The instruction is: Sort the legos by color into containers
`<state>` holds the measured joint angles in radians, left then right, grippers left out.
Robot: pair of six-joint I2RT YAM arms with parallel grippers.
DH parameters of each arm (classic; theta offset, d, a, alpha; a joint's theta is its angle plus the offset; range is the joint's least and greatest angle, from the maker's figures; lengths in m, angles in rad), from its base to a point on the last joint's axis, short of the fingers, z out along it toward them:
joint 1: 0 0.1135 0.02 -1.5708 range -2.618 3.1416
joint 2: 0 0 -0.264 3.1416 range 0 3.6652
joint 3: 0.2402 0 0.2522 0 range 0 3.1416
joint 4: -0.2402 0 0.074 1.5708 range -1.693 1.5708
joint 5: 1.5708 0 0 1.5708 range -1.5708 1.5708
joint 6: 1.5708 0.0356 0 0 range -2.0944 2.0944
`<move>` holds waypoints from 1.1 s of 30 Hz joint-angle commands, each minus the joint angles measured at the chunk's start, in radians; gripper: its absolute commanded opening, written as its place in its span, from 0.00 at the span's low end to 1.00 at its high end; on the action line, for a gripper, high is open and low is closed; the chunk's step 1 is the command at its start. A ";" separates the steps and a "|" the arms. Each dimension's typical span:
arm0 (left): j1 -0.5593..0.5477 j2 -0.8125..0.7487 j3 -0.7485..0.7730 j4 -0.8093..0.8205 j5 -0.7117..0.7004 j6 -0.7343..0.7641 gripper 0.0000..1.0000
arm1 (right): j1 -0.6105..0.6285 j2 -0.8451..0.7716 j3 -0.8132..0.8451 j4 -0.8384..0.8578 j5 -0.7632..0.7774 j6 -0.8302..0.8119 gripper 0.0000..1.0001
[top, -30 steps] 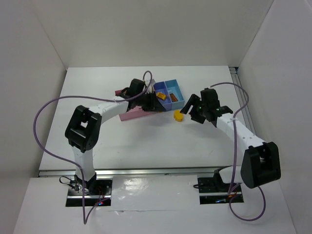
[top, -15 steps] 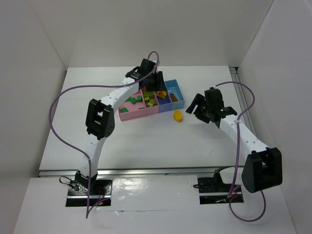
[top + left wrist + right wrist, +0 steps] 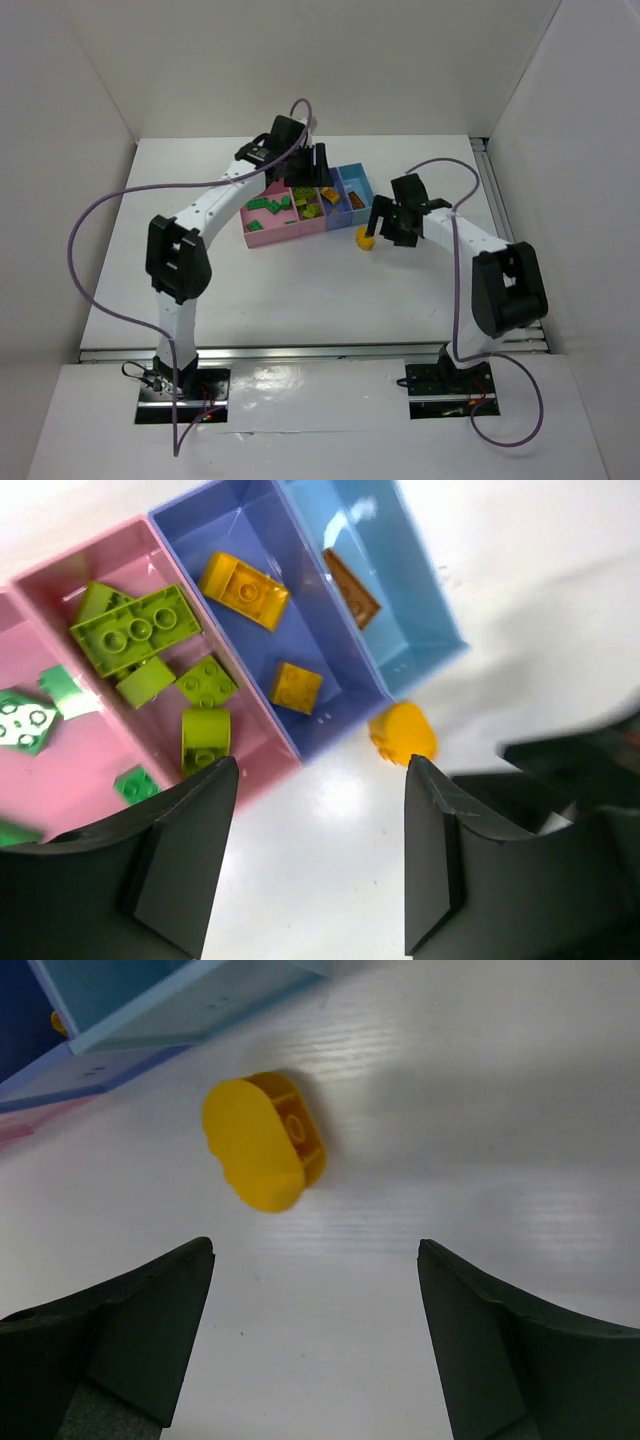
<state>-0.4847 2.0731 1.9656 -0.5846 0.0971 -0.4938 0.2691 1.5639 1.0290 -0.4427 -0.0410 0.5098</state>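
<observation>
The row of containers (image 3: 270, 236) lies mid-table. Dark green legos (image 3: 20, 720) lie in the wide pink bin and lime-green ones (image 3: 135, 630) in the narrow pink bin. Two orange-yellow bricks (image 3: 243, 583) lie in the violet-blue bin (image 3: 240, 530), and a brown-orange piece (image 3: 350, 576) lies in the light blue bin (image 3: 400, 605). One orange-yellow lego (image 3: 366, 238) lies on the table just in front of the light blue bin. My left gripper (image 3: 320, 770) is open and empty above the bins. My right gripper (image 3: 315, 1250) is open and empty, low, just short of that lego (image 3: 262, 1156).
White walls enclose the table on three sides. A metal rail (image 3: 497, 215) runs along the right edge. Both arms' purple cables (image 3: 95, 230) loop above the table. The light blue bin's corner (image 3: 150, 1005) lies close beyond the loose lego.
My right gripper has come down close to the loose orange-yellow lego. My left gripper has lifted off the bins and shifted to their far side. The lego has not moved.
</observation>
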 commanded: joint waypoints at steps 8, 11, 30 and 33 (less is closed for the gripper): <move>0.072 -0.384 -0.287 0.017 -0.034 0.038 0.72 | 0.173 0.231 0.212 -0.004 0.222 -0.226 0.94; 0.092 -0.416 -0.327 0.026 -0.034 0.029 0.72 | 0.173 0.281 0.221 0.018 0.222 -0.226 0.91; 0.189 -0.466 -0.367 0.017 0.105 0.001 0.71 | 0.213 0.002 0.186 0.050 0.179 -0.171 0.35; 0.213 -0.475 -0.389 0.017 0.115 0.001 0.71 | 0.213 0.050 0.250 0.070 0.179 -0.160 0.35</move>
<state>-0.2924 1.6455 1.5951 -0.5762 0.1783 -0.4782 0.4721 1.5848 1.2209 -0.4206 0.1482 0.3294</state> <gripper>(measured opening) 0.715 0.542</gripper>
